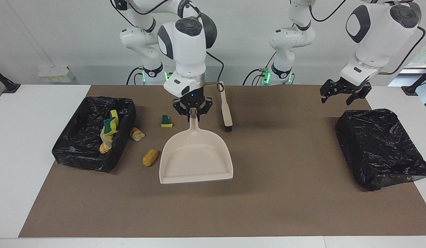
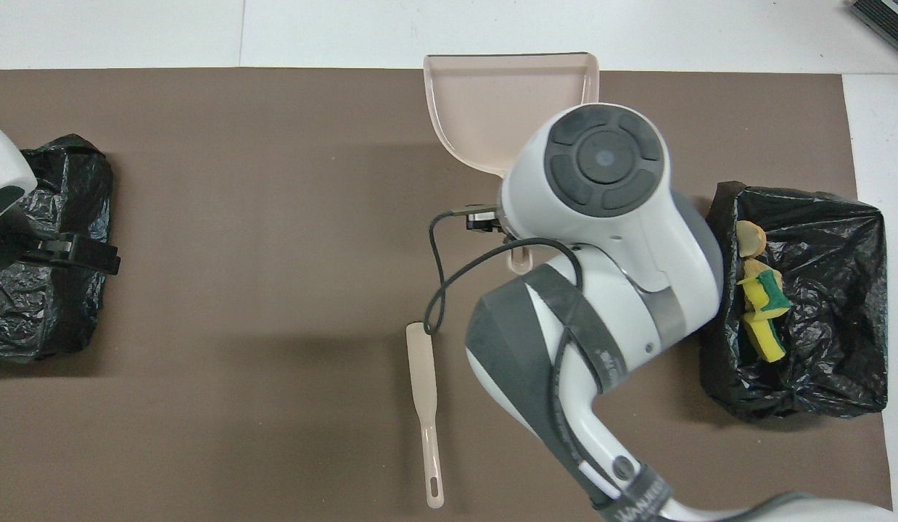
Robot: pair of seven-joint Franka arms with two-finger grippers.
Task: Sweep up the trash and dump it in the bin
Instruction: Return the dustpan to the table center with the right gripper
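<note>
Three bits of trash are loose on the counter (image 1: 268, 213), all toward the right arm's end: a green-faced sponge (image 1: 166, 121), a sliced bread piece (image 1: 137, 134) just beside the bin (image 1: 66, 151), and a golden roll (image 1: 150, 157) a little farther from the robots. More sponge and bread already sit inside that bin against its wall.

The relation you need is this: the dustpan (image 1: 195, 162) hangs from the right pincer (image 1: 192, 111), which is clenched on the tip of its handle. Its long axis runs straight away from the robots, handle near them, open lip pointing away. So the lip faces away from all three bits. The roll lies just beside the pan's side wall, toward the bin; the sponge sits beside the pincer on that same side, and the bread lies between the sponge and the bin. I judge you would have to turn the pan so its lip faces the right arm's end before anything can be pushed in.

The brush (image 1: 225, 106) lies on the counter just beside the pincer, toward the left arm's end, its long axis also running away from the robots, bristles at the end farther from them.

The left pincer (image 1: 343, 93) is released and waits, holding nothing, above the second bag (image 1: 381, 148) at its own end, well apart from the brush. The right arm is far nearer the trash.
</note>
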